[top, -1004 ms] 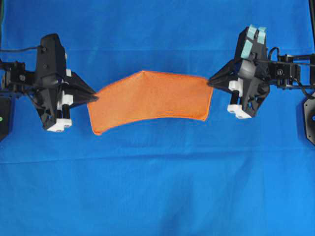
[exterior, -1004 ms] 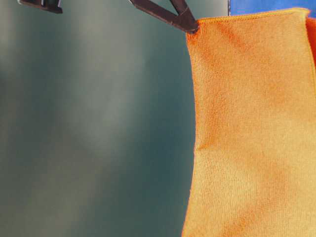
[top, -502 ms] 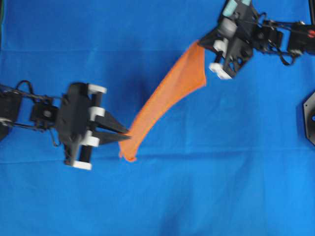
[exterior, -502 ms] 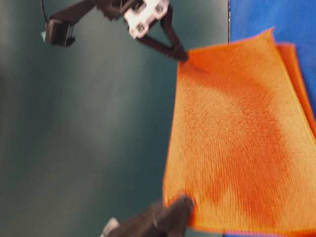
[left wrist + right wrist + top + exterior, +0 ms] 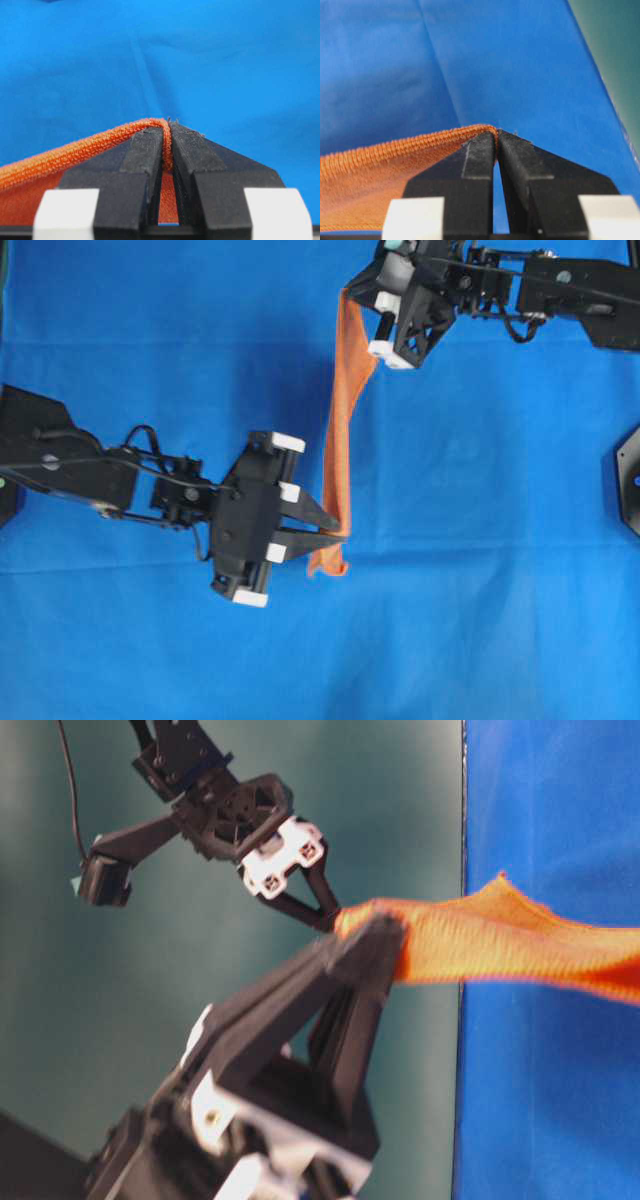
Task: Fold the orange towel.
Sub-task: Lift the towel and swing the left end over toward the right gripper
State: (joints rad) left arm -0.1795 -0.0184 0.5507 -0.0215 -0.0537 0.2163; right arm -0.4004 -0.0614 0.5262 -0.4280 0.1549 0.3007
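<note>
The left hand [image 5: 340, 536] is clamped tight on one corner of the orange towel [image 5: 342, 430]; the right hand [image 5: 350, 292] pinches the opposite corner. The towel hangs stretched between them above the blue-covered bench [image 5: 500, 590].

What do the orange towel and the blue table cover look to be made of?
Orange towel: soft woven microfibre or terry, matte; fine ribbed weave and a stitched edge show. Blue table cover: thin smooth fabric or sheet, probably cloth; faint crease lines, slight sheen.

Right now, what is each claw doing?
Left claw: closed on a corner of the orange towel.
Right claw: closed on the towel's other end.
</note>
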